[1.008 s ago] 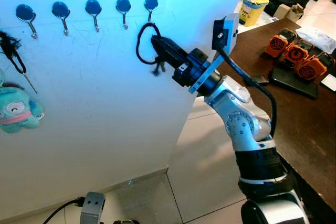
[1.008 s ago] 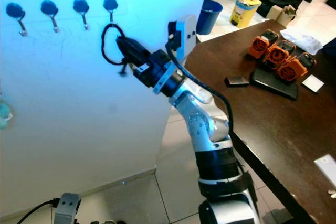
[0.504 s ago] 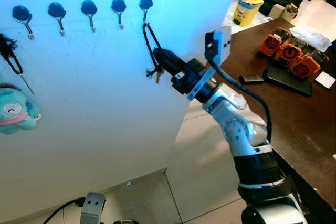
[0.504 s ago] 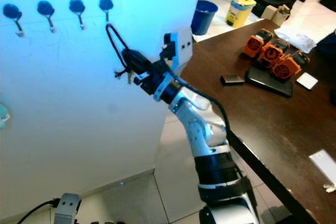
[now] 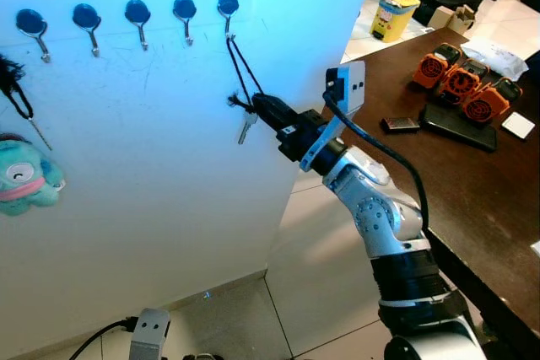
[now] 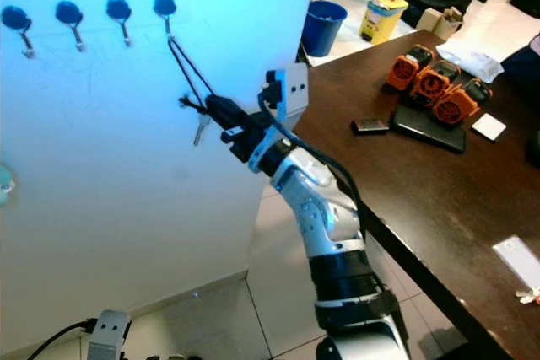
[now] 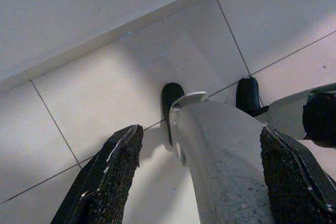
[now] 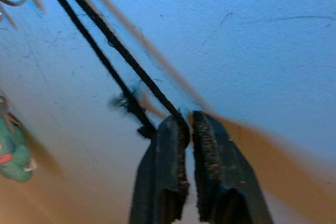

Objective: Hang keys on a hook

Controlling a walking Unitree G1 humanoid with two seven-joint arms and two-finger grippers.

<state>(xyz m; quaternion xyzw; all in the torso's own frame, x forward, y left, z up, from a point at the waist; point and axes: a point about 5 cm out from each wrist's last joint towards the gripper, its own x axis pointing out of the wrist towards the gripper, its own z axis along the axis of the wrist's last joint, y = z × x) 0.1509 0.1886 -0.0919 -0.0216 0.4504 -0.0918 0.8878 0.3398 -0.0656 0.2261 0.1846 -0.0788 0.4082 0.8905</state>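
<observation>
- The two head eyes are looking forward and down from above the right arm (image 5: 371,208), both taking in the white board (image 5: 152,166), its hooks (image 5: 184,13) and the dark table (image 6: 439,183).
- The right wrist camera is looking close along its fingers (image 8: 163,171) at the board.
- The left wrist camera is pointing down at the tiled floor (image 7: 79,114).

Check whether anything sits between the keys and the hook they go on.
Nothing visible does. The black cord already loops over the rightmost hook on the white panel. The right end effector pinches the cord's lower end, and the key dangles beside it.
</observation>
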